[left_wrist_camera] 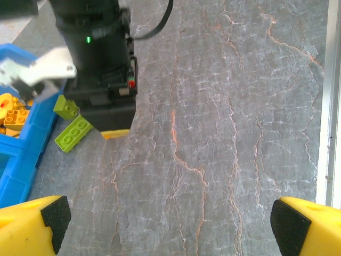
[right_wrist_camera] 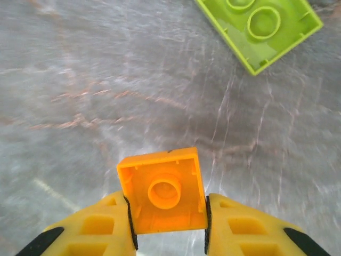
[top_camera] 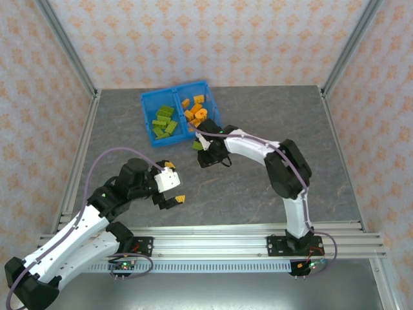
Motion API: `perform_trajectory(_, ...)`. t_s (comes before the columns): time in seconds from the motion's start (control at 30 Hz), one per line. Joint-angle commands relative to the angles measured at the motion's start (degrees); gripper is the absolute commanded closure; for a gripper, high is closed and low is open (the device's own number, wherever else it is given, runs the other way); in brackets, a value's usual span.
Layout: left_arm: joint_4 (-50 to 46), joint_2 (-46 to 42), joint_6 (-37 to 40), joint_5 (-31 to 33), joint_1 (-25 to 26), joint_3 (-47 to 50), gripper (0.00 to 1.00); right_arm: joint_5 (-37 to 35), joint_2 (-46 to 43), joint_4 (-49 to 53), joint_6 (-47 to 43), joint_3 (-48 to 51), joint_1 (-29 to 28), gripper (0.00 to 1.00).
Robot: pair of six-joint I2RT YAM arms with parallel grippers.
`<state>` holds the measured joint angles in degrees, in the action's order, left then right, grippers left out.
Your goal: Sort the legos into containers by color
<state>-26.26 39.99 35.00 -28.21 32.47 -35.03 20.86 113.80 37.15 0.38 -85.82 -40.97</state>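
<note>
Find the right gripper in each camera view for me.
Top external: right gripper at centre, just below the blue bin.
Left wrist: right gripper upper left, tall black body.
Right wrist: right gripper at bottom edge, clamping an orange lego.
Shared landmark: the loose green lego beside it.

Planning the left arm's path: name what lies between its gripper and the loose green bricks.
Bare grey table, seen in the left wrist view, between the left gripper and the green bricks.

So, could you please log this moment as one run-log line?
right tool shut on orange brick | left tool open, empty | two green bricks beside blue bin
</note>
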Motion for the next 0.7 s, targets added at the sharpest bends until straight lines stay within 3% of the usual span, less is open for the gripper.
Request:
perform_trajectory(0.0, 1.8, -2.3, 0.1, -1.5, -0.5, -0.4, 0.00, 0.0, -9.8, -4.9, 3.3, 1.2, -0.2, 0.71)
perform_trajectory(0.13, 4.1, -4.5, -0.6, 0.1, -0.8, 0.5, 0.00, -8.1, -11.4, -8.1, 4.2, -3.0, -0.2, 0.71)
perform_trajectory(0.27, 4.1, -6.2, -1.1, 3.3, -0.9, 0.7, 0.00, -17.9, -3.6, -7.3, 5.5, -15.1, 1.0, 0.71)
perform_trajectory(0.43, 5.7, -6.9, -2.4, 4.2, -1.0, 1.5, 0.00, -14.6, 11.7, -2.6, 10.5, -36.7, 5.0, 0.71)
perform_trajectory(0.6, 5.2, -5.7, -2.5, 4.1, -1.1, 0.8, 0.00, -14.7, 31.0, 6.3, 13.6, -65.3, 6.7, 0.69)
perform_trajectory(0.67, 5.2, -5.5, -2.4, 4.4, -1.0, 0.8, 0.00, -12.6, 35.3, 5.1, 15.0, -70.7, 7.3, 0.67)
